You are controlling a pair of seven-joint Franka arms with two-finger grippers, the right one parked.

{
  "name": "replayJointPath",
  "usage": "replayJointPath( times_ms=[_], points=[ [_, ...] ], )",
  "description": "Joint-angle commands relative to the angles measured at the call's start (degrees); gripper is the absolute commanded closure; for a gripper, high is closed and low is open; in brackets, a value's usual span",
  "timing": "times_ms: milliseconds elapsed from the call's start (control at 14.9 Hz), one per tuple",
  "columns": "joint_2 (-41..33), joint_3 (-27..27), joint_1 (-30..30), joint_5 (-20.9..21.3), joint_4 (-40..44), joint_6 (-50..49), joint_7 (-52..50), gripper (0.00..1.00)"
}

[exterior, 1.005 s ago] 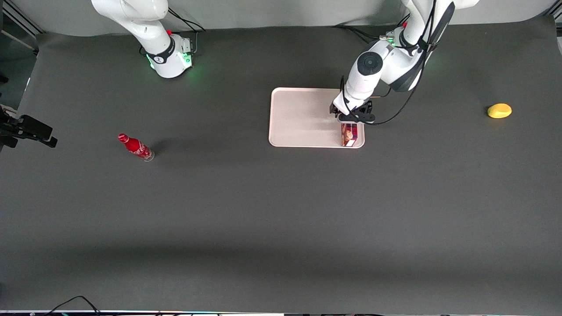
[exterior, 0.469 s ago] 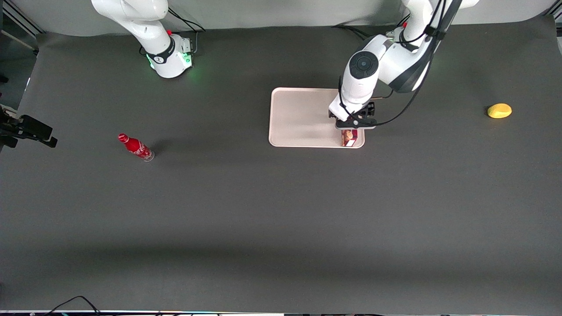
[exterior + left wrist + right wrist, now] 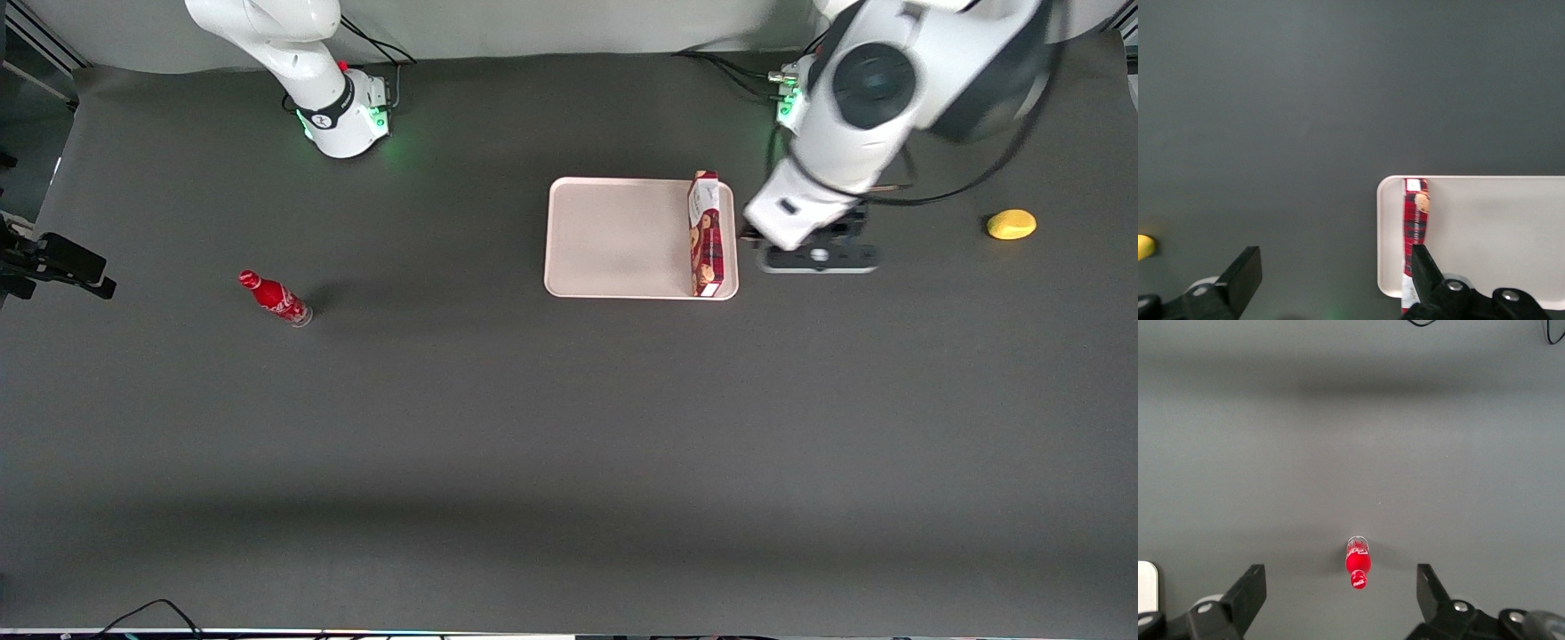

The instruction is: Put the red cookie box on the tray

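The red cookie box point(image 3: 706, 236) lies on its long side on the pale pinkish-beige tray point(image 3: 613, 238), along the tray's short edge toward the working arm's end. Its white end faces away from the front camera. The wrist view shows the red cookie box point(image 3: 1415, 223) just inside the tray point(image 3: 1491, 233) rim. My left gripper point(image 3: 818, 260) hangs high above the bare mat beside the tray, toward the working arm's end. It is open, its fingers point(image 3: 1245, 270) spread wide with nothing between them, and the gripper point(image 3: 1337, 280) is apart from the box.
A yellow lemon-like fruit point(image 3: 1011, 224) lies on the mat toward the working arm's end. A small red bottle point(image 3: 275, 298) lies toward the parked arm's end, also seen as the bottle point(image 3: 1358, 563) in the right wrist view. The parked arm's black gripper is at the table edge.
The gripper let go of the box, rose and moved off the tray toward the working arm's end. The box, earlier mostly hidden under the gripper, now lies in full view on the tray.
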Motion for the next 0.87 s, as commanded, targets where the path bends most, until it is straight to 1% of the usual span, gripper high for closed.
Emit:
replayJointPath(
  times_ms=[0, 67, 201, 268, 804],
  points=[
    [-2.53, 7.99, -1.11, 0.35, 6.21, -6.34, 4.07, 0.00],
    [-2.80, 10.28, -1.11, 0.35, 7.97, -7.66, 5.82, 0.00],
    [-2.89, 15.02, -1.11, 0.26, 10.79, -8.81, 13.27, 0.00],
    [-2.97, 17.13, -1.11, -0.35, 10.89, -8.73, 15.92, 0.00],
    [-2.10, 17.86, -1.37, -1.14, 14.41, -7.50, 15.95, 0.00]
  ],
)
